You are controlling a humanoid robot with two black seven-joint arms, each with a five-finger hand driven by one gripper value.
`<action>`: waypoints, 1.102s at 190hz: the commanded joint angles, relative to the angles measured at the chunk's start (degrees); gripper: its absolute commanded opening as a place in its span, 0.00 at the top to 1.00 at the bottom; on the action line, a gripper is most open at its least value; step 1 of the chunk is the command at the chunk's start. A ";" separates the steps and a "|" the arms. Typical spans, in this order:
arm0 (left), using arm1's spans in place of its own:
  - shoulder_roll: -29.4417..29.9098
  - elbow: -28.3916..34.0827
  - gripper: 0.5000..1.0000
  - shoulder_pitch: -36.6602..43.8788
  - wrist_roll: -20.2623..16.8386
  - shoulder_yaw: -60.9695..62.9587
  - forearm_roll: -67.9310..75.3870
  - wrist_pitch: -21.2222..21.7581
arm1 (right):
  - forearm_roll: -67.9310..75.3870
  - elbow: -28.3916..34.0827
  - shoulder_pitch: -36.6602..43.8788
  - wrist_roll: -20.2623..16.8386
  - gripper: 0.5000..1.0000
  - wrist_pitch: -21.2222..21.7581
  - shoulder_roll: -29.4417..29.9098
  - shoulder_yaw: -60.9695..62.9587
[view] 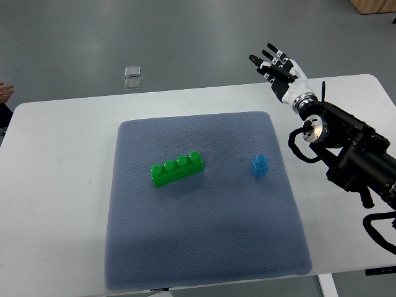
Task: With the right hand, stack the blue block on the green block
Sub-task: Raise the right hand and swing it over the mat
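top view shows the right hand (279,68) up past the far edge of the mat (204,253), fingers spread, holding nothing. the blue block (259,166) sits on the mat, right of the green block (177,169). next, reach down and grab blue.

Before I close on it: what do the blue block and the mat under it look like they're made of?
Blue block: looks like hard moulded plastic, slightly translucent and glossy, with a stud on top. Mat: seems a soft grey-blue fabric or foam pad, matte, finely dotted weave.
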 commanded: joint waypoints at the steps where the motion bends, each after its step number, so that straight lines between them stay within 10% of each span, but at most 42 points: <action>1: 0.00 -0.13 0.00 0.00 0.00 0.00 0.00 -0.01 | 0.00 0.00 -0.01 0.00 0.17 0.03 0.01 0.03; 209: 0.00 0.04 0.00 0.26 0.00 0.00 0.00 -0.01 | -0.09 0.08 0.08 1.93 0.17 -0.32 -0.60 1.00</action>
